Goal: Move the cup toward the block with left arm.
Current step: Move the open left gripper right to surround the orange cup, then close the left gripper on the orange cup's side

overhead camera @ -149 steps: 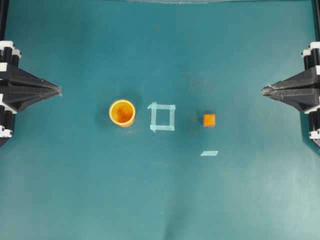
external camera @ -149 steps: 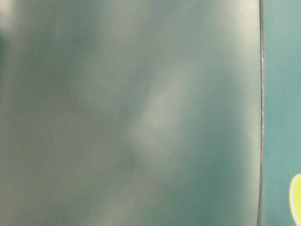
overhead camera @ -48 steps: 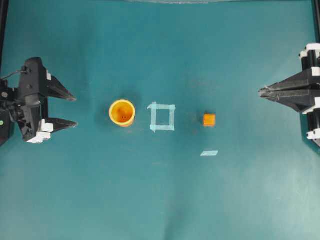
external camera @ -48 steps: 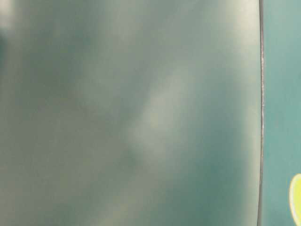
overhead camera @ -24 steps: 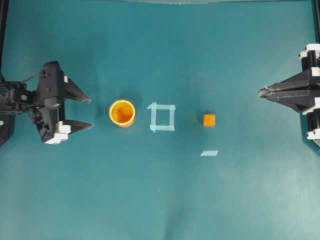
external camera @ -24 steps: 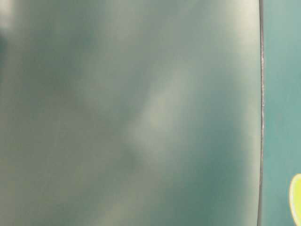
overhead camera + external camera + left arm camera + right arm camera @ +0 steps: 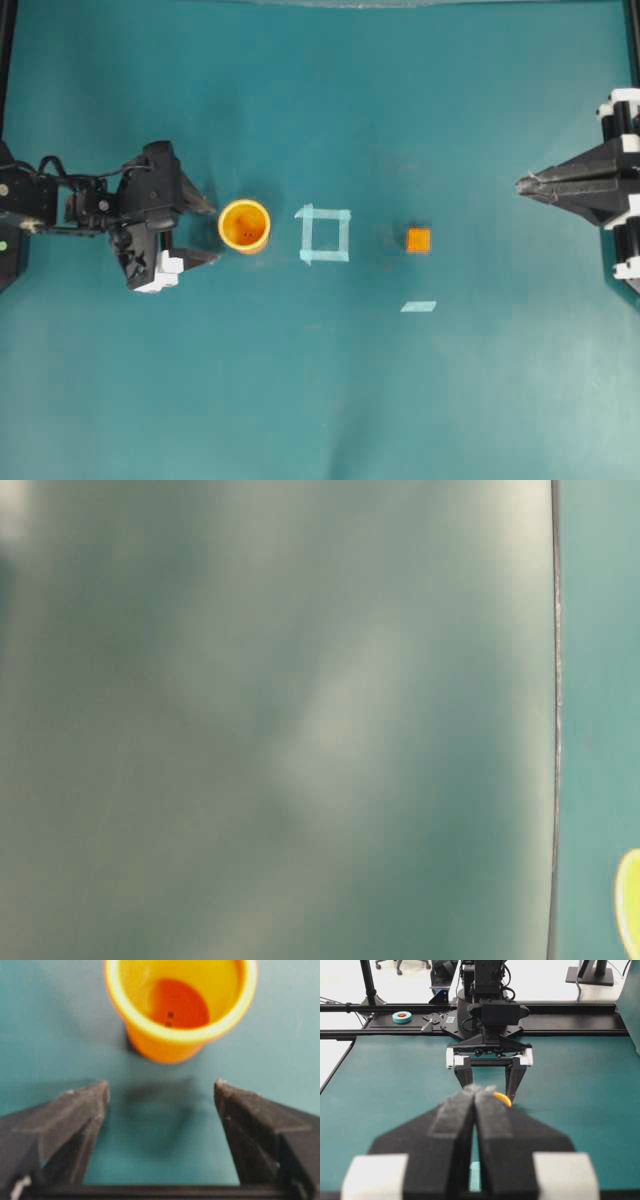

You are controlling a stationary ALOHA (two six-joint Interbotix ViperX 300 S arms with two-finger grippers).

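1. The cup (image 7: 245,225) stands upright on the teal table (image 7: 320,400), left of centre in the overhead view, its thick yellow rim up and its darker orange floor showing two small dark specks. In the left wrist view the cup (image 7: 181,1005) fills the top middle, just ahead of the fingertips and not yet between them.
2. At 3 o'clock from the cup, just beside it, lies a pale blue tape square (image 7: 325,234), an outline stuck flat on the table.
3. Further along the same 3 o'clock line, beyond the tape square, sits the block (image 7: 419,239), a small orange cube, well apart from the cup.
4. At about 6 o'clock from the block lies a short loose tape strip (image 7: 419,306).
5. The left gripper (image 7: 200,232) is at 9 o'clock from the cup, its fingers spread wide, one tip toward the cup's upper side and one toward its lower side. It holds nothing; both tips stand just short of the cup wall, with no contact visible.
6. The left arm (image 7: 60,200) reaches in from the left edge, cables looping over it.
7. The right gripper (image 7: 522,184) is at the far right edge, at about 3 o'clock from the block and well apart from it, its fingers pressed together to a point and holding nothing.
8. The table-level view is a blurred teal-grey field with only a sliver of yellow rim (image 7: 630,900) at its lower right edge.
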